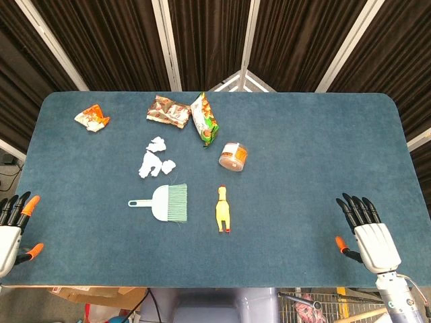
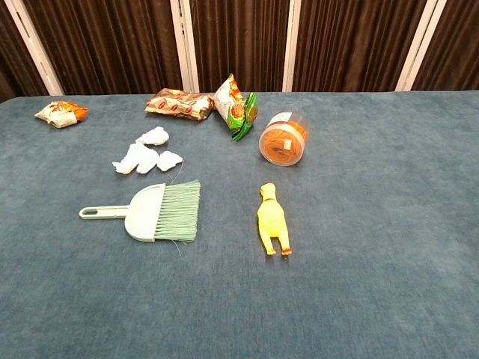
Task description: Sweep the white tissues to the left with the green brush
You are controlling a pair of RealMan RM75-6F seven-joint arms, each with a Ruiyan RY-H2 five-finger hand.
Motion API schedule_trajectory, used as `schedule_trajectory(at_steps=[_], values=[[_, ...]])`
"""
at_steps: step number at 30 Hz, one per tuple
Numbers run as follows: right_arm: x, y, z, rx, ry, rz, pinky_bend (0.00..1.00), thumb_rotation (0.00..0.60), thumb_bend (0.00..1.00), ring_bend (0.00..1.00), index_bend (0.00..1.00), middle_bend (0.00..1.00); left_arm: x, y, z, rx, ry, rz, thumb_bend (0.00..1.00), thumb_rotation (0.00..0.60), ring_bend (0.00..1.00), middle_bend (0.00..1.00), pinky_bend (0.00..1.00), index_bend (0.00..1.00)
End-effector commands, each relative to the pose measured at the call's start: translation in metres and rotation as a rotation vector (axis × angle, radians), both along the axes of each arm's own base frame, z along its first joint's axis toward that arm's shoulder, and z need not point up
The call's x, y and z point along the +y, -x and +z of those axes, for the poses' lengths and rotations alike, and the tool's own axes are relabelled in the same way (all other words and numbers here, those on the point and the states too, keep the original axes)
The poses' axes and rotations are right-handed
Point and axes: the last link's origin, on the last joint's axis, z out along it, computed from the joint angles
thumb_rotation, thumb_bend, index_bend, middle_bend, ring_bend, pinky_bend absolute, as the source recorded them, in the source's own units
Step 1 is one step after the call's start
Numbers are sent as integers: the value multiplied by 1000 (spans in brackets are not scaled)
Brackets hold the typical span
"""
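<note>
A pale green hand brush (image 1: 161, 202) (image 2: 153, 212) lies flat on the blue table, handle pointing left and bristles to the right. Just beyond it sit several crumpled white tissues (image 1: 154, 159) (image 2: 144, 155). My left hand (image 1: 12, 229) hovers open at the table's near left edge, far from the brush. My right hand (image 1: 367, 232) hovers open near the front right corner, fingers spread, holding nothing. Neither hand appears in the chest view.
A yellow rubber chicken (image 1: 223, 208) (image 2: 272, 220) lies right of the brush. An orange-lidded clear jar (image 1: 233, 157) (image 2: 283, 138) lies on its side behind it. Snack packets (image 1: 168, 111) (image 1: 205, 120) (image 1: 91, 118) lie along the far side.
</note>
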Motion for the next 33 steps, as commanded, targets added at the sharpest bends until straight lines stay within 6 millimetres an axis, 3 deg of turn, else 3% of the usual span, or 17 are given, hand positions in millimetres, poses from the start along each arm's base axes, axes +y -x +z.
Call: schedule_trajectory(at_steps=[1, 18, 21, 22, 24, 29, 33], values=[[0, 0, 0, 0, 1, 1, 0, 600, 344, 0, 0, 0, 0, 0, 0, 1, 0, 0, 84, 600, 0, 0, 0, 0], [0, -1, -1, -4, -5, 0, 0, 600, 343, 0, 0, 0, 2, -1, 0, 19, 0, -8, 84, 600, 0, 0, 0, 0], [0, -1, -1, -8, -8, 0, 0, 600, 344, 0, 0, 0, 10, -5, -1, 49, 6, -36, 84, 600, 27, 0, 71, 0], [0, -1, -1, -9, -10, 1, 0, 600, 344, 0, 0, 0, 13, -7, -2, 56, 8, -43, 84, 600, 67, 5, 125, 0], [0, -1, -2, -11, -15, 2, 0, 600, 344, 0, 0, 0, 22, -13, -4, 70, 12, -65, 84, 600, 273, 58, 324, 0], [0, -3, -2, -22, -15, 6, 0, 600, 343, 0, 0, 0, 57, -34, -19, 53, 71, -81, 107, 600, 682, 170, 681, 11], [0, -3, -2, -24, -19, 5, 0, 600, 344, 0, 0, 0, 88, -54, -37, 10, 158, -52, 126, 600, 855, 329, 850, 131]])
